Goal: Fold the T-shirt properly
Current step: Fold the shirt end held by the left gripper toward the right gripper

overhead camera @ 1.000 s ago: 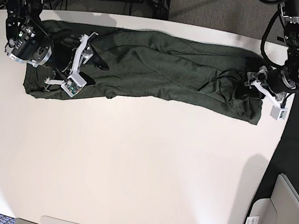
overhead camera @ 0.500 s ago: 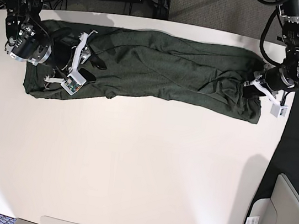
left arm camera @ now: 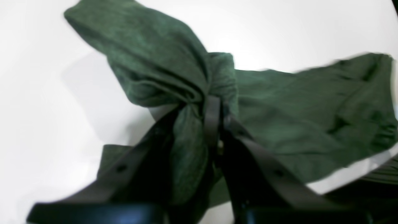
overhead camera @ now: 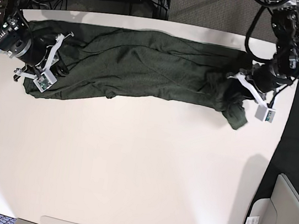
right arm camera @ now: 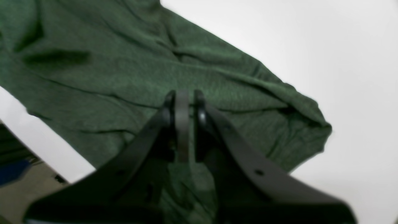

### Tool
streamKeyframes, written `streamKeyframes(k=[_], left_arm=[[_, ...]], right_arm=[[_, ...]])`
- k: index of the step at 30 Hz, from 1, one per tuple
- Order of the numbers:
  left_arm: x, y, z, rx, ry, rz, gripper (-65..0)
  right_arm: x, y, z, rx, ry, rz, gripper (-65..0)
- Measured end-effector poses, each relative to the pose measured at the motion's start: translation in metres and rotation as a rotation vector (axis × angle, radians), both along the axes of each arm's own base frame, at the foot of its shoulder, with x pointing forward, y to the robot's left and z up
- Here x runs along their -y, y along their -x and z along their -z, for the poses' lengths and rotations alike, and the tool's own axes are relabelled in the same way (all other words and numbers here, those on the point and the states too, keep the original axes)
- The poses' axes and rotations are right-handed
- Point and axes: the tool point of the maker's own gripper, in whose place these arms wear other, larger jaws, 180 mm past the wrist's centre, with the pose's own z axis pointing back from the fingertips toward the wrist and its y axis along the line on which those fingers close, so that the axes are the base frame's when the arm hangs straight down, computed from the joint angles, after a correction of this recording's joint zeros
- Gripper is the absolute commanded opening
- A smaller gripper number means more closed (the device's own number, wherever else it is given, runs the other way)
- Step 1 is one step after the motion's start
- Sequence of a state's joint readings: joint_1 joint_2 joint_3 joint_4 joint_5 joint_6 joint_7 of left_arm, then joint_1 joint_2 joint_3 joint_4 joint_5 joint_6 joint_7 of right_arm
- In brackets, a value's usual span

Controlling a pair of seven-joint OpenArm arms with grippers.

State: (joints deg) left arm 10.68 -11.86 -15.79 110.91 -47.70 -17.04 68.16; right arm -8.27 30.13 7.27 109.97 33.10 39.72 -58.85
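t-shirt (overhead camera: 144, 67): long dark green band across the top of the base view on the white table (overhead camera: 130, 170).
left gripper (left arm camera: 214, 109): clenched on a bunched end of cloth, now lifted and pulled inward from the frame's right.
right gripper (right arm camera: 183, 102): jaws pressed together over the fabric; has shifted toward the left edge; whether cloth is pinched, cannot tell.
change: right-hand end no longer lies flat, a corner dangles.
meaning: likely the end-over fold is starting.

We see the T-shirt (overhead camera: 144, 67) stretched across the upper tabletop (overhead camera: 131, 165); its right end bunched, lifted at the left claw (overhead camera: 241, 87); right claw (overhead camera: 56, 60) on its left end.
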Motion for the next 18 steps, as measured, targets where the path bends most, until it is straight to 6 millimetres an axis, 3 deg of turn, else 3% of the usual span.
streamKeyframes(k=[4, 8, 18], left_arm=[[0.031, 0.001, -0.012, 0.030, 0.072, 0.018, -65.0], [0.052, 0.006, -0.010, 0.003, 0.122, 0.028, -65.0], [0.133, 0.003, -0.026, 0.023, 0.297, 0.122, -65.0]], right_arm=[[0.008, 0.007, 0.017, -0.023, 0.086, 0.040, -64.9], [0.013, 0.010, 0.026, -0.027, 0.150, 0.058, -64.9], [0.014, 0.011, 0.029, -0.029, 0.163, 0.063, -64.9]])
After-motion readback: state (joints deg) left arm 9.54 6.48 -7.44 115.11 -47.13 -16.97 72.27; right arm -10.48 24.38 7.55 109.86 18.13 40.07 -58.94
